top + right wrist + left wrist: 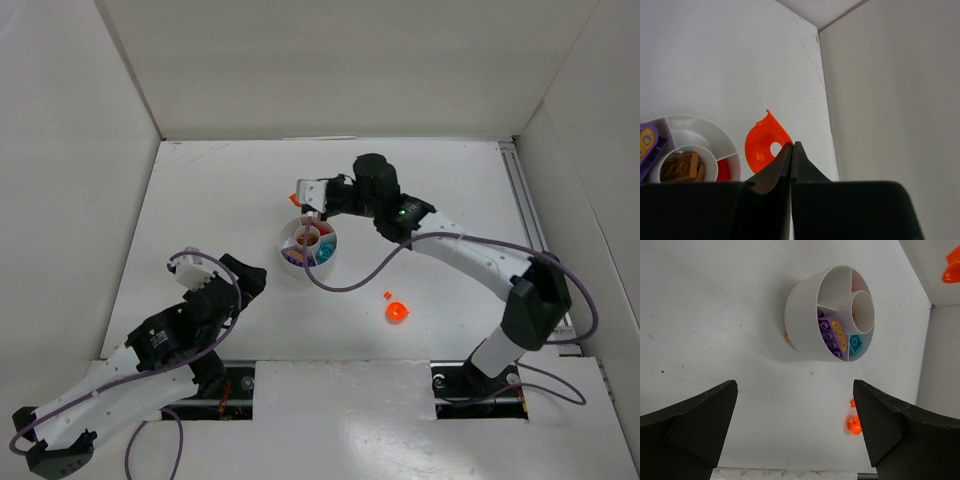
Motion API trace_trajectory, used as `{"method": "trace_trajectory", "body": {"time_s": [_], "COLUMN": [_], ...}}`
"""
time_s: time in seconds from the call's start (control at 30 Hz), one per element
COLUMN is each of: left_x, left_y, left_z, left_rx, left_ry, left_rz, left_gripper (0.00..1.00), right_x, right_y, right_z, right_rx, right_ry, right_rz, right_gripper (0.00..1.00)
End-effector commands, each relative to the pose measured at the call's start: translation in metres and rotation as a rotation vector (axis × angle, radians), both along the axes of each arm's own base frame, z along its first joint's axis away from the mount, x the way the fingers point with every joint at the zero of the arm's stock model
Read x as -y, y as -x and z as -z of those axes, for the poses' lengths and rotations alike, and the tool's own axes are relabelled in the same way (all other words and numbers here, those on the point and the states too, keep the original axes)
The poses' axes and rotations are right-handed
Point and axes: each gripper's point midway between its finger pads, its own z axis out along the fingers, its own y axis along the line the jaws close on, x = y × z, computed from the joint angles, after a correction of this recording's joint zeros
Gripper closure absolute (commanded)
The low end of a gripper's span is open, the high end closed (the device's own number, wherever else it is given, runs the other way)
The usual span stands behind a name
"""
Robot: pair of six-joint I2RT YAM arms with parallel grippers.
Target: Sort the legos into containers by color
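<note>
We cannot tell whether the right gripper [792, 146], its jaws pressed together, pinches the edge of the curved, see-through orange piece [764, 145] at its tips or only touches it. That piece sits just beyond the far side of the dish [700, 122], whose left part is cut off in the right wrist view. The round white plastic dish holds brown bricks [681, 167] in its middle cup, with a red brick [724, 171], purple bricks [832, 337] and a teal brick [856, 344] in separate wedges. Two more orange pieces [397, 312] lie on the table [200, 200] to its near right. The left gripper [795, 430] has its jaws wide apart, near and left of the dish.
</note>
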Motion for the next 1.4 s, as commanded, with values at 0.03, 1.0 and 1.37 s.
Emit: {"method": "trace_trajectory", "body": {"time_s": [0.03, 1.0, 1.37], "left_x": [-0.011, -0.020, -0.017], "left_y": [0.000, 0.002, 0.001], "left_z": [-0.004, -0.003, -0.006], "left_rx": [0.013, 0.006, 0.008], "left_ry": [0.020, 0.037, 0.032], "left_rz": [-0.062, -0.107, -0.091], "left_gripper": [0.00, 0.00, 0.00], "right_x": [-0.036, -0.067, -0.056], "right_y": [-0.010, -0.001, 0.009], "right_z": [0.007, 0.121, 0.068], "right_rx": [0.124, -0.077, -0.005], "right_ry": [0.060, 0.155, 0.094], "right_rz": [-0.120, -0.200, -0.194], "right_gripper": [1.00, 0.94, 0.56]}}
